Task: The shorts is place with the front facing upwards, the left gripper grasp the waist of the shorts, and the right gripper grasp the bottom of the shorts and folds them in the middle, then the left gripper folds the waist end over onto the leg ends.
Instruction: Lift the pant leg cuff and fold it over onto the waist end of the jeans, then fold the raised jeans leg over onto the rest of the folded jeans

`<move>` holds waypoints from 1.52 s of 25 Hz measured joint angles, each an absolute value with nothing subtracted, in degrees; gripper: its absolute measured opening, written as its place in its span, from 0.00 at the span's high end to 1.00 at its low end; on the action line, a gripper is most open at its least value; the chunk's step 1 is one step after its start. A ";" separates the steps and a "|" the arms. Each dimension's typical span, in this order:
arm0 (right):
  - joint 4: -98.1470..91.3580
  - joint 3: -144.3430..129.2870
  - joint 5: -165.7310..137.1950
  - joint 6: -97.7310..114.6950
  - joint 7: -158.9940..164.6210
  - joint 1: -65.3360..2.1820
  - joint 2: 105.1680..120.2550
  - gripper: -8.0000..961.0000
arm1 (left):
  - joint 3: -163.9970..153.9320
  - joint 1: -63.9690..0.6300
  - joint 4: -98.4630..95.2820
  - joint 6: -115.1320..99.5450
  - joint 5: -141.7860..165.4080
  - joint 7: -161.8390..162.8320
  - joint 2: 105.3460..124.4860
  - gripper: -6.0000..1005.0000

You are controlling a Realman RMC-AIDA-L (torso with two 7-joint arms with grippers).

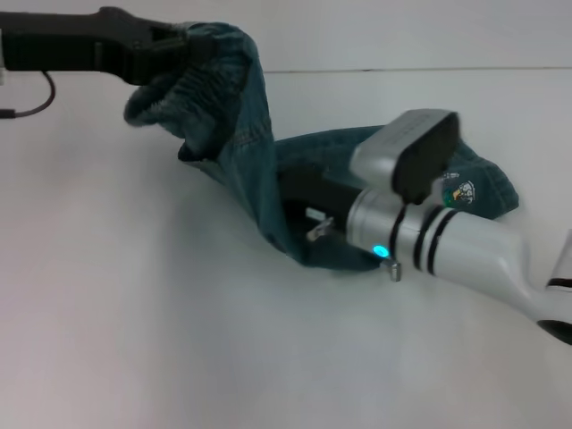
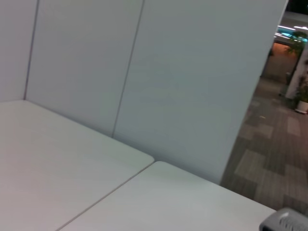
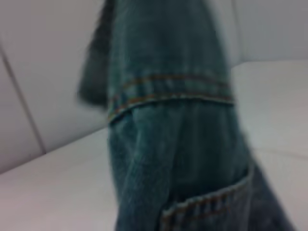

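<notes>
Left gripper (image 1: 183, 49) far left, clamped on ruched waist of shorts (image 1: 259, 170), lifted off table (image 1: 134, 313). Right gripper (image 1: 308, 219) low mid-right against denim, finger state unclear.

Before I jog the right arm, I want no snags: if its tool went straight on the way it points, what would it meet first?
Most likely the shorts: the right tool points into denim that the left tool holds raised. Depth is unclear.
</notes>
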State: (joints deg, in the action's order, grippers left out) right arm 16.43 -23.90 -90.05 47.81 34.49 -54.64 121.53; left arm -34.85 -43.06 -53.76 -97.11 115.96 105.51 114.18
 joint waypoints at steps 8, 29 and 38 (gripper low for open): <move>22.16 -10.11 -110.38 43.15 37.15 -55.23 121.46 0.99 | -36.04 -44.95 -52.61 -96.74 115.32 104.93 114.12 0.96; 5.76 7.84 -137.07 49.43 57.85 -45.09 120.00 0.99 | -37.84 -43.78 -48.43 -94.63 115.34 102.81 116.14 0.95; -3.37 22.24 -126.28 60.10 58.28 -38.21 119.38 0.98 | -43.64 -45.93 -43.32 -88.69 115.21 99.33 120.72 0.93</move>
State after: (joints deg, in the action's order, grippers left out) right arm -3.37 22.24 -126.28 60.10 58.28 -38.21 119.38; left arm -43.64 -45.93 -43.32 -88.69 115.21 99.33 120.72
